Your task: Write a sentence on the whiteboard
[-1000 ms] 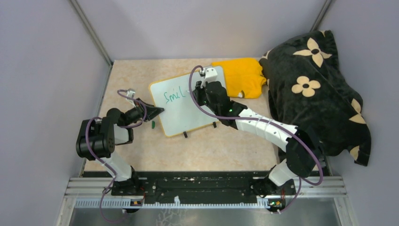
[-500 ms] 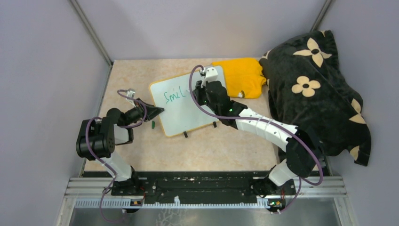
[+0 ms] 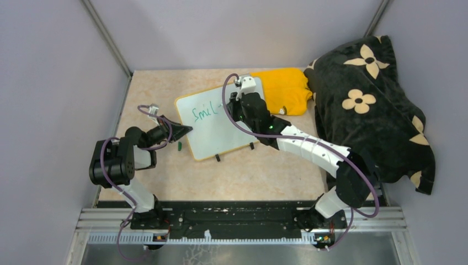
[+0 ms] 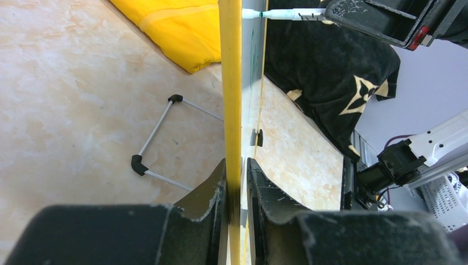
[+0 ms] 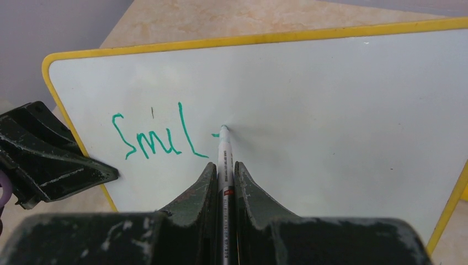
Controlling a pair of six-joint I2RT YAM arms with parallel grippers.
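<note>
Two arms share one board, so we start big. The worktop (image 3: 248,176) carries a black flowered blanket (image 3: 375,99) heaped over its right side, with a yellow cloth (image 3: 284,88) just beside it at the far edge. The whiteboard (image 3: 215,135) sits mid-worktop, tilted up, with a wire stand (image 4: 155,129) behind it. The left gripper (image 4: 236,165) is clamped on the board's yellow left rim. The right gripper (image 5: 223,168) is pinched on a marker (image 5: 224,149), tip touching the board. The sentence (image 5: 152,138) reads "Smil" plus a dash, and from above the right arm hides its end. A small green piece (image 3: 179,146) lies near the board's left corner.
</note>
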